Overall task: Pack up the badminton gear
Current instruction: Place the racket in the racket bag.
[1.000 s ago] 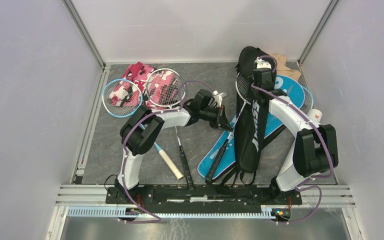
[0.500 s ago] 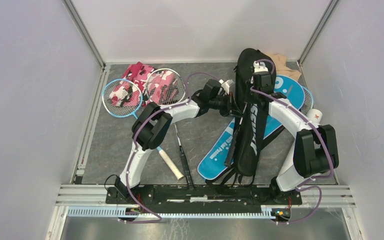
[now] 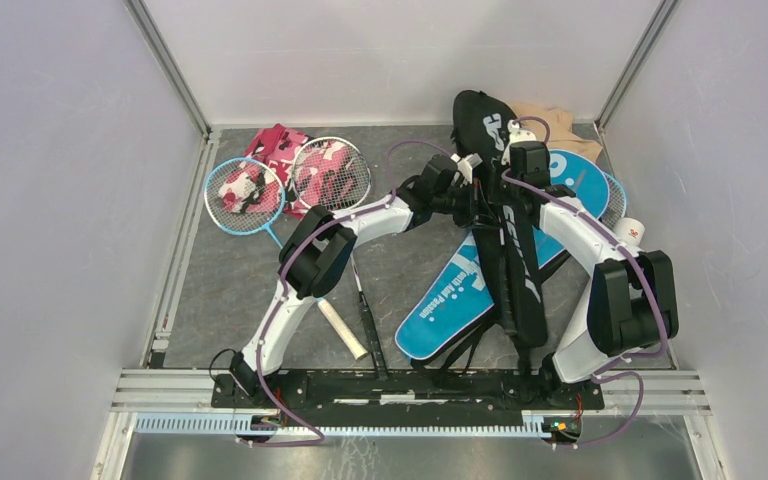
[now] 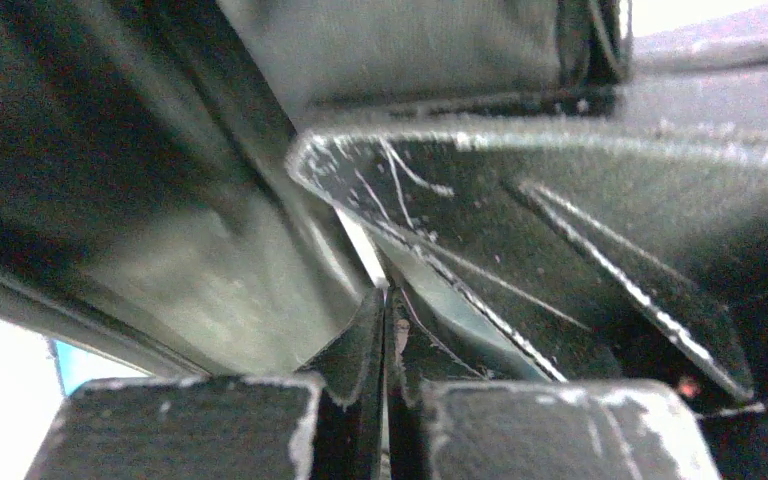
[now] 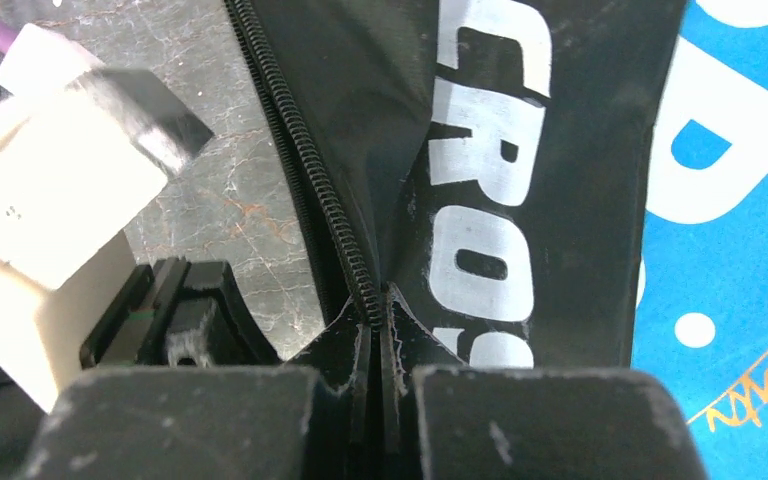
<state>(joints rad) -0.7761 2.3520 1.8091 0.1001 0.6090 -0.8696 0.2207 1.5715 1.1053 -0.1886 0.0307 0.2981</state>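
The black "CROSSWAY" cover [image 3: 520,260] lies lengthwise over the blue "SPORT" cover [image 3: 450,300]. My right gripper [image 3: 516,150] is shut on the black cover's zipper edge [image 5: 305,160], with its jaws closed on the zipper [image 5: 375,300]. My left gripper [image 3: 472,200] reaches into the cover's open side and is shut on a thin racket part [image 4: 360,245]; dark fabric [image 4: 160,150] fills that view [image 4: 385,300]. A blue-framed racket [image 3: 243,195] and a silver-framed racket [image 3: 330,175] lie at the back left. A white tube [image 3: 632,230] lies at the right.
The pink camouflage cloth [image 3: 275,145] lies under the two racket heads. The beige cloth [image 3: 550,115] is at the back right corner. The two racket handles [image 3: 343,328] reach toward the near rail. Walls close in on three sides.
My left gripper moved right and away, sliding the racket into the black cover. The cover's near end swung right and straightened. My right gripper kept its hold.
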